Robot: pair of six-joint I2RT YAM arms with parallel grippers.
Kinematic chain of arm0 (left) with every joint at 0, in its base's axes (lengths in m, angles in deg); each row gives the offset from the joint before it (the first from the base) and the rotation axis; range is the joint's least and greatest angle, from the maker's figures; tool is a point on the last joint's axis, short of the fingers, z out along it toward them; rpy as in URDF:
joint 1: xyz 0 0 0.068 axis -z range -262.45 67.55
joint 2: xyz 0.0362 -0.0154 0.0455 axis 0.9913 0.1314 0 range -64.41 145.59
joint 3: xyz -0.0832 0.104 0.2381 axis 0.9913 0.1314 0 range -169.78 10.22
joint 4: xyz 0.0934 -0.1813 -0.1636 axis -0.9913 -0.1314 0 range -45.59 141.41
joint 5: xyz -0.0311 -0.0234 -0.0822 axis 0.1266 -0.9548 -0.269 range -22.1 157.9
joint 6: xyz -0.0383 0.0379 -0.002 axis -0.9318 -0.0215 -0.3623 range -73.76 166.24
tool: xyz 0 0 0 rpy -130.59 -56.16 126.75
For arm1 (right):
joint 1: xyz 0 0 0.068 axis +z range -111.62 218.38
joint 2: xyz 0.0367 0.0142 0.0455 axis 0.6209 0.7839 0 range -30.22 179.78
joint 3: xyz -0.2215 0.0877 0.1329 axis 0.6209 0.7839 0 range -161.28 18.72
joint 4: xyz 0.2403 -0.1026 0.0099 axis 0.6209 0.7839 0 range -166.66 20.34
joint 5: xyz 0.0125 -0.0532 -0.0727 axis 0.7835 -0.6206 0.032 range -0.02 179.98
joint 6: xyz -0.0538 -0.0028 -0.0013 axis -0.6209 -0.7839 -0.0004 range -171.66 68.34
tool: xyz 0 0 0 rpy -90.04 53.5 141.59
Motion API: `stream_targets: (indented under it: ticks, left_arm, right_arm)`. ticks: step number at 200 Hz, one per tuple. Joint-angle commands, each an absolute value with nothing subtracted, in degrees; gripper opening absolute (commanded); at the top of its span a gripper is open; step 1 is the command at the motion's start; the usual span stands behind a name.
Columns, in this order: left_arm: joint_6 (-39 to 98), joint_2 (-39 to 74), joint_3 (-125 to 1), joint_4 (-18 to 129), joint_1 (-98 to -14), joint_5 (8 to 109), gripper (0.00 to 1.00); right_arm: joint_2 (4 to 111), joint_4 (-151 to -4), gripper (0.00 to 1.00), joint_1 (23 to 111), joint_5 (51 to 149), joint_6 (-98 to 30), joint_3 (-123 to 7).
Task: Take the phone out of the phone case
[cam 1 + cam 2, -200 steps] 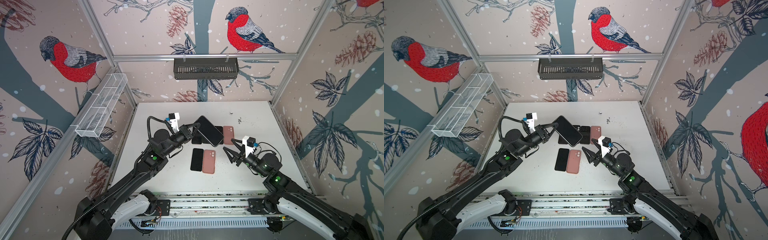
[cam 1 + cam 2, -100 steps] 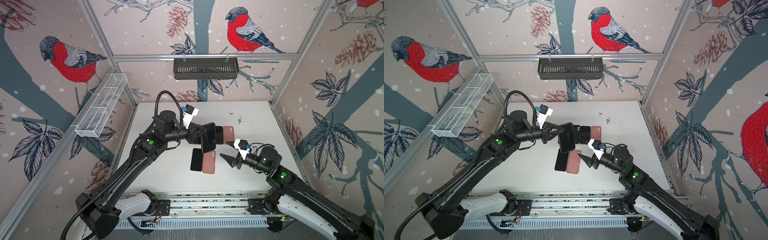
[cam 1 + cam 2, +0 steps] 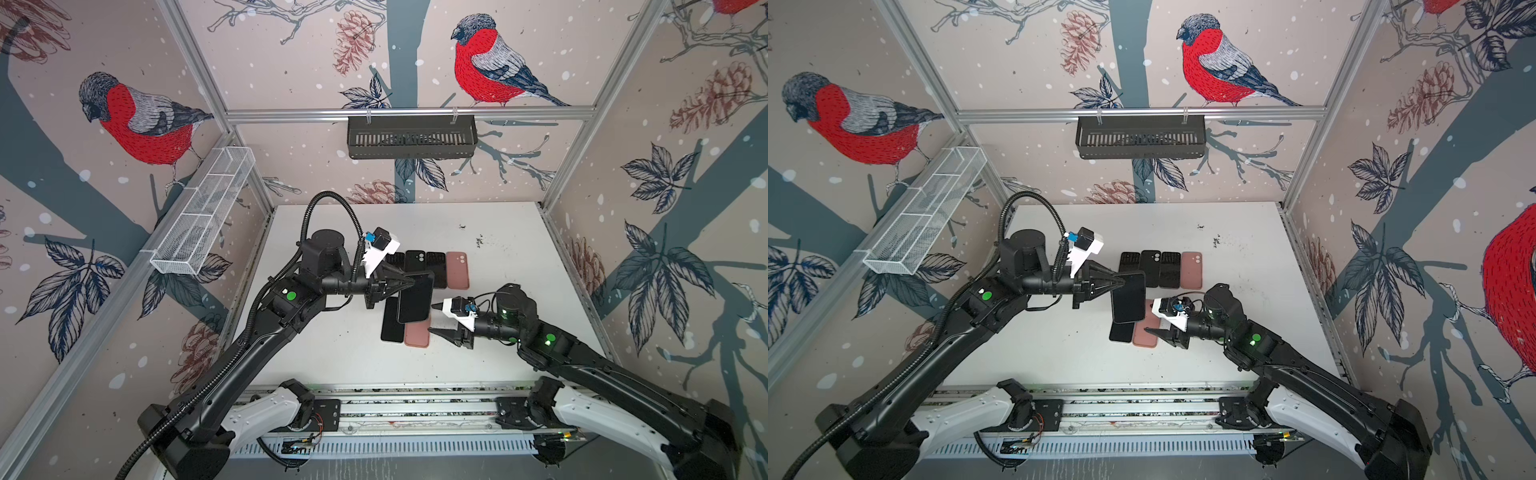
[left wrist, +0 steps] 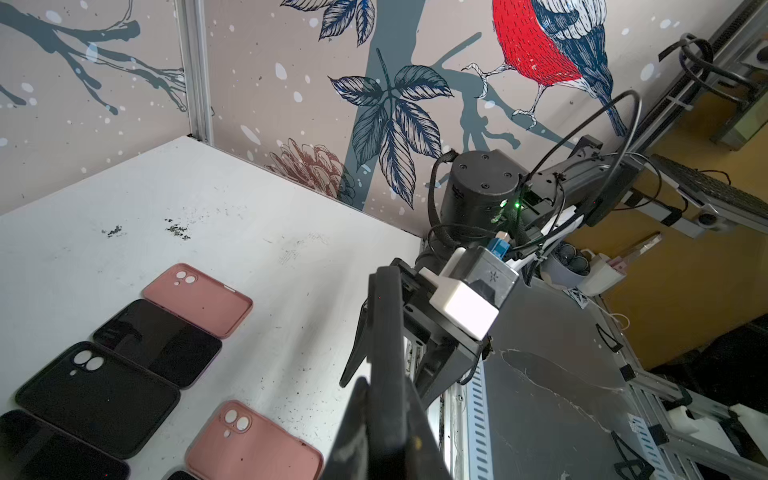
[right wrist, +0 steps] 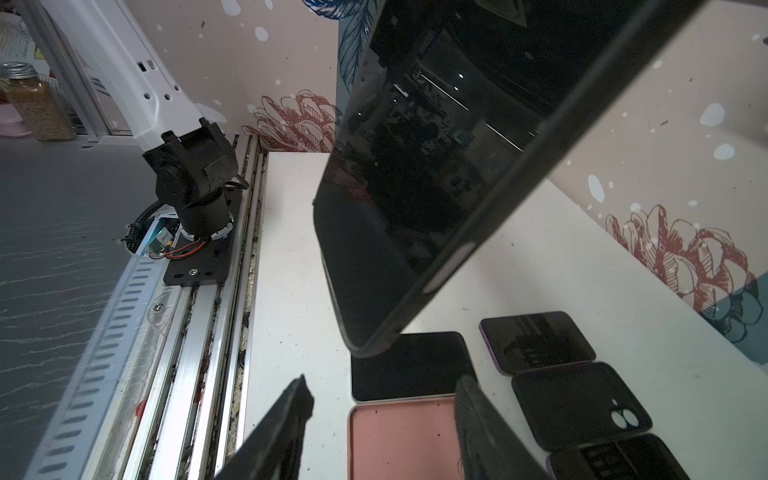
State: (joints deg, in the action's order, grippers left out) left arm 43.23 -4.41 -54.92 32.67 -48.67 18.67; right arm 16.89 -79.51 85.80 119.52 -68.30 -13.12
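The left fingers [image 3: 395, 284] are clamping the phone [image 3: 415, 299] by an edge near one end. They are holding it clear of the worktop [image 3: 498, 257], above the loose black handset [image 3: 392, 322] and the pink shell [image 3: 417, 336] lying there. The right fingers [image 5: 286, 424] are standing parted and empty, just beside the free lower end of the phone. In the right wrist view a dark phone case [image 5: 457, 262] is wrapping the rim, with a moulded button cover showing.

Handling, as judged:
- The phone is behaving as a stiff, fairly heavy slab with a glossy, slippery, breakable face.
- The phone case is appearing soft and pliable, gripping the slab by a lip.

Take hold of the case lip at a free lower corner, not on the glass. Peel it away while the opposite grip is bracing the slab. A pinch on one edge is leaving the phone prone to pivoting.
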Motion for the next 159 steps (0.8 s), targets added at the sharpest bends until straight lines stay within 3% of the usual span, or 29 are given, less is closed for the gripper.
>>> stream_targets:
  ticks: [1,29,159]
  left_arm:
    - [44.3,-5.0,-54.8,35.5,-48.7,15.5,0.0]
    - [43.9,-5.3,-53.9,36.5,-48.7,15.0,0.0]
    - [40.9,-5.8,-51.8,40.9,-48.7,13.3,0.0]
  right_arm:
    - [16.8,-81.6,0.55,85.8,122.2,-70.4,-13.4]
    - [17.9,-81.9,0.53,85.8,124.1,-70.8,-13.9]
    - [20.7,-82.3,0.28,85.8,126.5,-71.5,-15.1]
